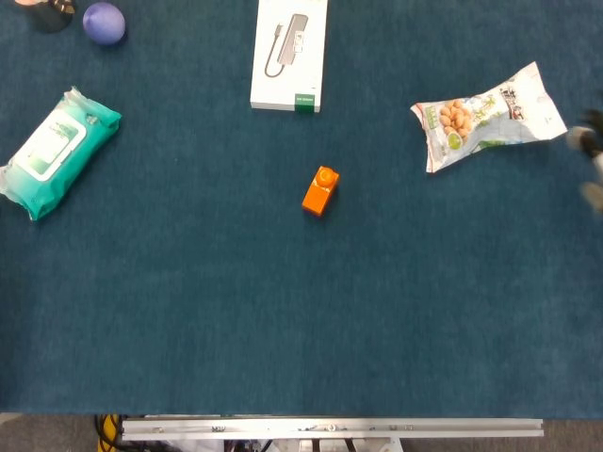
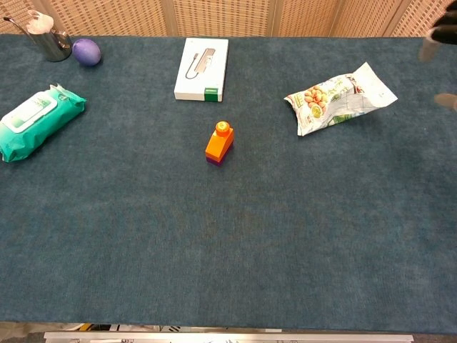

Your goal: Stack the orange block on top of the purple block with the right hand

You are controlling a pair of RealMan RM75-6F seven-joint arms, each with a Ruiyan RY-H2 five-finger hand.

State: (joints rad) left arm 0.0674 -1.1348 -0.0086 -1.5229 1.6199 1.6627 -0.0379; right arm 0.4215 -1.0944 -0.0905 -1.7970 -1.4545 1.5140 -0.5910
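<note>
The right hand shows only as a blurred sliver at the right edge of both views, and again at in the chest view; whether its fingers are spread or curled cannot be told, and nothing is visibly in them. The left hand is outside both views. Well apart from the right hand, near the middle of the blue table, the orange block sits on top of the purple block, of which only a thin strip shows under it in the chest view. Nearest the right hand lies a snack bag. Farther from it, beyond the blocks, a white box lies flat. Farthest away are a pack of wipes, a purple ball and a metal cup.
</note>
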